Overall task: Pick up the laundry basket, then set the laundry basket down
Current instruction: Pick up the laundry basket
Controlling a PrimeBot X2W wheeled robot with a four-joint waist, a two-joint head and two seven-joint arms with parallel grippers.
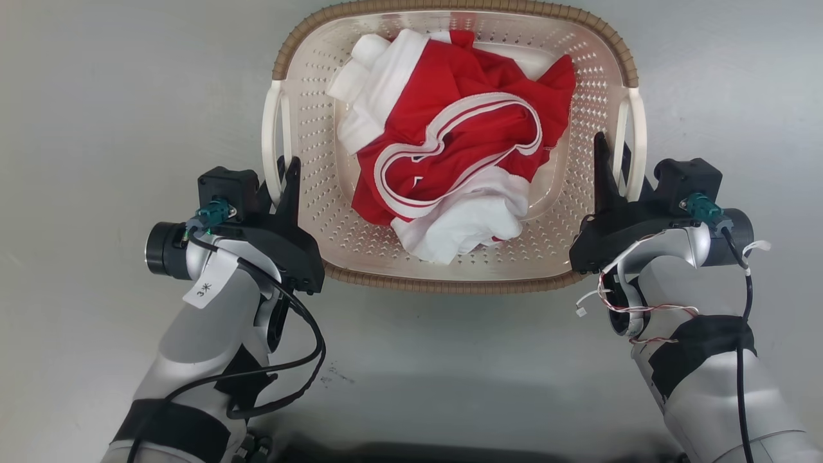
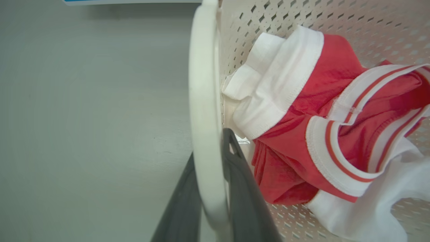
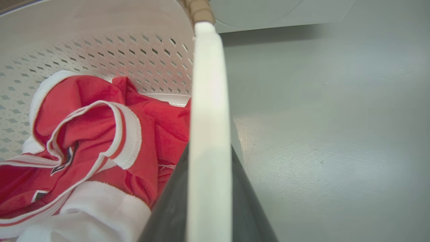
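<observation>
The laundry basket [image 1: 450, 286] is cream, perforated and brown-rimmed, and sits at the top centre of the head view, holding red and white clothes [image 1: 463, 141]. My left gripper [image 1: 286, 168] straddles the basket's left white handle [image 1: 273, 141]. In the left wrist view the handle [image 2: 201, 101] runs between the dark fingers [image 2: 242, 188], which press against it. My right gripper [image 1: 612, 151] grips the right handle [image 1: 636, 141] in the same way. In the right wrist view that handle [image 3: 208, 84] lies between the two fingers [image 3: 168, 208]. I cannot tell whether the basket is touching the floor.
Grey floor [image 1: 96, 96] surrounds the basket on all sides. A white panel with a blue edge [image 2: 134, 1] lies beyond the left handle. A pale rounded body [image 3: 275, 13] stands beyond the right handle. A dark shadow lies on the floor near my base [image 1: 411, 444].
</observation>
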